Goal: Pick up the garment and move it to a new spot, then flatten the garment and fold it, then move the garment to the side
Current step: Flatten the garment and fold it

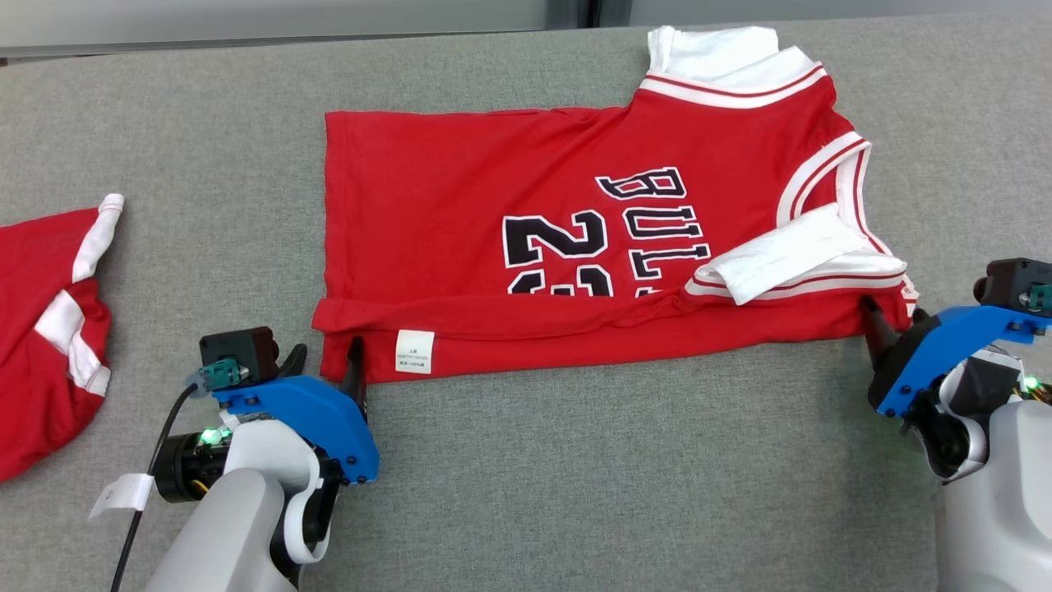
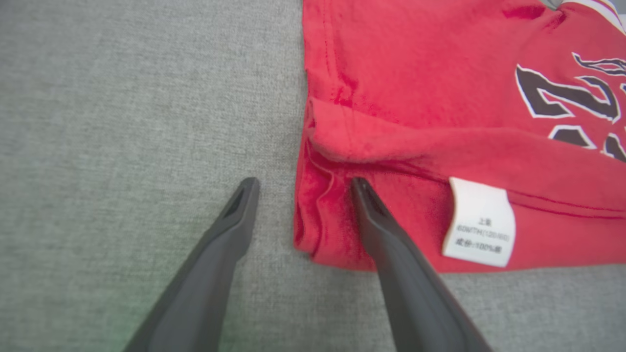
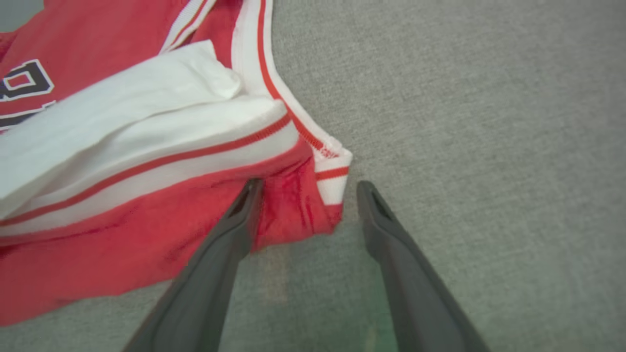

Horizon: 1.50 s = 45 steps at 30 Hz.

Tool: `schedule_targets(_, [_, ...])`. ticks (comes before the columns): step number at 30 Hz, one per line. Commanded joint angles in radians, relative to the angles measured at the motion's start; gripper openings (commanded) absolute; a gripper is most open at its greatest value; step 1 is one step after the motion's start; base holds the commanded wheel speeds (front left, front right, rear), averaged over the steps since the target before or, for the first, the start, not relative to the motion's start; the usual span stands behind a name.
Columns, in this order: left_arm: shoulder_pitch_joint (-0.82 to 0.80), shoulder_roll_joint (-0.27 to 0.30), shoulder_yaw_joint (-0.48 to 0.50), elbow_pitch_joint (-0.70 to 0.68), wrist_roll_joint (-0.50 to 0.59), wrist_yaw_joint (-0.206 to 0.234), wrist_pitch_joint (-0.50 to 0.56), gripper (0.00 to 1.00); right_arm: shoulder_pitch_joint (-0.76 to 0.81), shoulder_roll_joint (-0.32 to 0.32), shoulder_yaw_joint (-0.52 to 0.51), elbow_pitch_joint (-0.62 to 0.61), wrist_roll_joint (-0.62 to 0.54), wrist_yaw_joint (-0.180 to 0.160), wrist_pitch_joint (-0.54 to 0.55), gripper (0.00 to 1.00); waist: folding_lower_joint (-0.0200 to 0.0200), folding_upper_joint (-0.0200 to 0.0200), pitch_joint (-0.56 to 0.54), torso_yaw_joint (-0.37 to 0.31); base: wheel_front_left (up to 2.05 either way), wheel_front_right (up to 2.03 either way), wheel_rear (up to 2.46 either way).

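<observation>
A red jersey (image 1: 460,205) with white trim and black lettering lies flat across the grey table (image 1: 616,493), collar end to the right. Its near edge is turned over in a narrow fold that shows a white label (image 1: 414,351). My left gripper (image 1: 326,362) is open at the near left corner. In the left wrist view, the left gripper (image 2: 304,185) has one finger on the red cloth (image 2: 415,122) and the other on bare table. My right gripper (image 1: 894,316) is open at the near right corner. In the right wrist view, the right gripper (image 3: 310,186) straddles the corner of the striped armhole trim (image 3: 332,173).
A second red garment (image 1: 41,329) with white stripes lies bunched at the table's left edge, apart from the jersey. Bare grey table stretches in front of the jersey and between my arms. A pale wall runs behind the table's far edge.
</observation>
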Motion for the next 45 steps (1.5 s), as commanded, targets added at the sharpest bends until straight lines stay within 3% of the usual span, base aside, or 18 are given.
schedule_targets(1, [0.012, -0.007, -0.018, 0.035, -0.007, -0.006, 0.028, 1.0, -0.009, 0.005, 0.013, 0.015, 0.007, 0.0, -0.003, 1.0, 0.0, 0.0002, 0.002, 0.0, 0.0, 0.0, 0.0])
schedule_targets(2, [0.016, -0.009, -0.024, 0.042, -0.011, -0.009, 0.039, 1.0, -0.01, 0.006, 0.02, 0.02, 0.011, 0.0, -0.008, 0.67, 0.0, 0.0002, 0.003, 0.0, 0.0, 0.0, 0.0])
schedule_targets(3, [0.021, -0.013, -0.03, 0.047, -0.015, -0.014, 0.047, 0.6, -0.012, 0.007, 0.027, 0.025, 0.015, 0.0, -0.011, 0.0, 0.0, 0.0002, 0.004, 0.0, 0.0, 0.0, 0.0])
schedule_targets(4, [0.025, -0.016, -0.037, 0.05, -0.014, -0.02, 0.052, 0.0, -0.012, 0.007, 0.039, 0.032, 0.02, 0.0, -0.005, 0.0, 0.0, 0.0002, 0.003, 0.001, 0.0, 0.0, 0.0])
schedule_targets(10, [0.054, -0.017, -0.036, 0.036, -0.041, -0.036, 0.061, 0.0, 0.03, 0.0, 0.047, -0.035, 0.067, 0.0, -0.032, 0.0, 0.0, 0.0002, -0.023, 0.004, 0.0, 0.0, 0.0])
schedule_targets(16, [0.091, 0.028, -0.012, -0.048, -0.058, -0.037, 0.059, 0.0, 0.128, -0.009, 0.033, -0.178, 0.106, 0.0, 0.01, 0.0, 0.0, 0.0002, -0.068, 0.003, 0.0, 0.0, 0.0])
schedule_targets(27, [0.251, 0.12, 0.014, -0.257, -0.073, 0.032, 0.124, 0.0, 0.378, 0.002, -0.014, -0.467, 0.167, -0.001, 0.158, 0.0, 0.0, 0.0002, -0.129, 0.007, 0.0, 0.0, 0.0])
schedule_targets(35, [0.379, 0.145, 0.007, -0.335, -0.08, 0.087, 0.159, 0.0, 0.487, 0.002, 0.011, -0.481, 0.257, -0.001, 0.157, 0.0, 0.0, 0.0002, -0.141, 0.005, 0.0, 0.0, 0.0])
schedule_targets(36, [0.389, 0.14, 0.005, -0.34, -0.084, 0.092, 0.161, 0.0, 0.491, 0.002, 0.015, -0.473, 0.262, -0.001, 0.151, 1.0, 0.0, 0.0002, -0.14, 0.007, 0.0, 0.0, 0.0])
schedule_targets(37, [0.397, 0.137, 0.002, -0.344, -0.084, 0.096, 0.161, 0.44, 0.495, 0.002, 0.02, -0.466, 0.264, -0.001, 0.147, 1.0, 0.0, 0.0002, -0.138, 0.009, 0.0, 0.0, 0.0])
schedule_targets(38, [0.402, 0.134, -0.001, -0.347, -0.085, 0.098, 0.163, 1.0, 0.495, 0.003, 0.026, -0.461, 0.262, 0.0, 0.143, 1.0, 0.0, 0.0002, -0.137, 0.011, 0.0, 0.0, 0.0])
schedule_targets(45, [0.371, 0.132, -0.002, -0.378, -0.086, 0.103, 0.173, 1.0, 0.445, 0.004, 0.043, -0.489, 0.234, 0.0, 0.141, 1.0, 0.0, 0.0002, -0.135, 0.023, 0.0, 0.0, 0.0])
